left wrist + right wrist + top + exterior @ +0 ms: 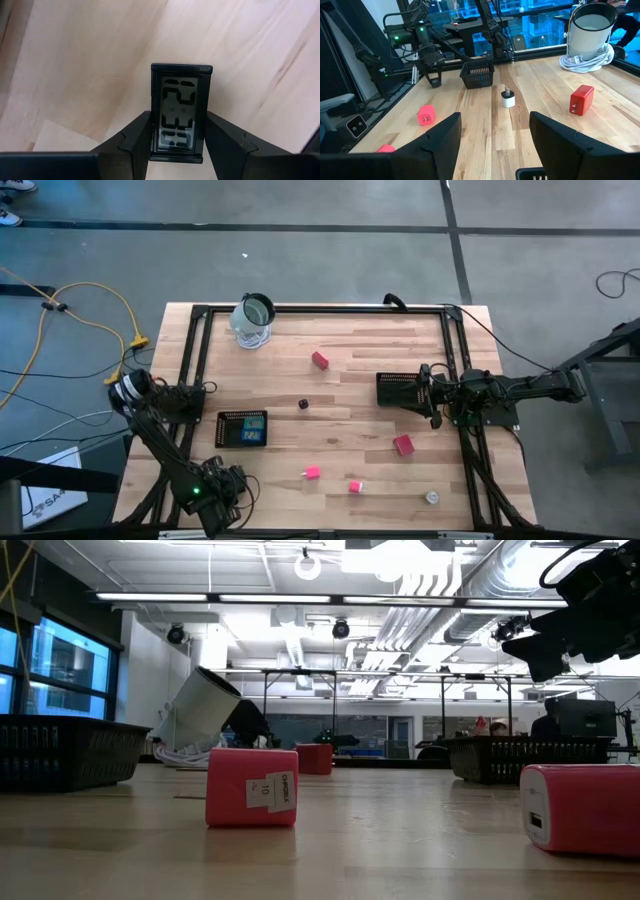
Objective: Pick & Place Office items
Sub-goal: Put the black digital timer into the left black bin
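Note:
My left gripper is at the table's near left corner, pointing down and shut on a black-framed digital clock. My right gripper waits open and level at the right side, next to a black mesh tray. Loose on the wood lie a red block, a dark cube, a larger pink-red block, two small pink blocks and a whitish round piece. A second mesh tray holds a blue item. My left gripper pinches the clock by its two long sides, near the end closest to the wrist, between its two fingers. The fingers come from above and lie along the clock. Its display faces the wrist camera. Whether it is clear of the table I cannot tell.
A white container with a coiled white cord stands at the far left. A black metal frame runs around the tabletop. In the low view a pink block and another sit close to the near edge.

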You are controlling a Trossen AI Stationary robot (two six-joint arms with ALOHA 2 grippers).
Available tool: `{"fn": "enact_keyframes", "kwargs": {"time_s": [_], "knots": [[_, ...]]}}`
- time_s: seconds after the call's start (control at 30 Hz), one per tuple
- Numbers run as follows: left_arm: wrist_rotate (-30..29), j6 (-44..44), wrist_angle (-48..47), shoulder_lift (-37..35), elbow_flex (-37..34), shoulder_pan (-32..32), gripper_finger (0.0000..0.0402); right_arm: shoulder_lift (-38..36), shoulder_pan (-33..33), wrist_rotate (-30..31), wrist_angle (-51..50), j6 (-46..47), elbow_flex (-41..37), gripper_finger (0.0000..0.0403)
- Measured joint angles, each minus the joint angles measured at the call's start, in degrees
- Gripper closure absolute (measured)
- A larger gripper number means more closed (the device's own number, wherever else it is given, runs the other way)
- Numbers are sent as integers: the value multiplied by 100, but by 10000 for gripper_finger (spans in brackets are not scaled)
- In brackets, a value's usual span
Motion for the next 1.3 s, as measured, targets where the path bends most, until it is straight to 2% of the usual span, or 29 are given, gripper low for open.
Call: {"fn": "enact_keyframes", "kwargs": {"time_s": [0.53, 0.93, 1.3], "knots": [[-269, 181, -738, -735, 0, 131, 247, 0, 2, -2, 1, -1, 2, 180], [-238, 1274, -1528, -1574, 0, 923, 247, -1, 1, 0, 0, -2, 1, 180], [-232, 1825, -2420, -2226, 0, 1582, 246, 0, 0, 0, 1, -2, 0, 180]]}}
